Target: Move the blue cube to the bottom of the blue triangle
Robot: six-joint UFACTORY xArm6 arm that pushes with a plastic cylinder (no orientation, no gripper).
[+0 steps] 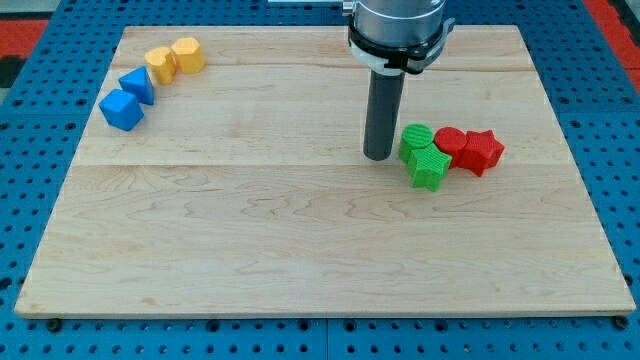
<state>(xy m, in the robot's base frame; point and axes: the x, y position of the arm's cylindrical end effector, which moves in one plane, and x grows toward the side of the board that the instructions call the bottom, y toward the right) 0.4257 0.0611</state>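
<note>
Silver-grey metal housing with a black clamp ring. Below it, a straight dark-grey cylindrical rod; my tip point(378, 157) is blunt.

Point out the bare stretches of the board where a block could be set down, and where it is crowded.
Free: the whole lower half of the wooden board, and the middle between the blue cube and my tip. Crowded: top left, with blue triangle and two yellow blocks; and right of my tip, with green and red blocks.
</note>
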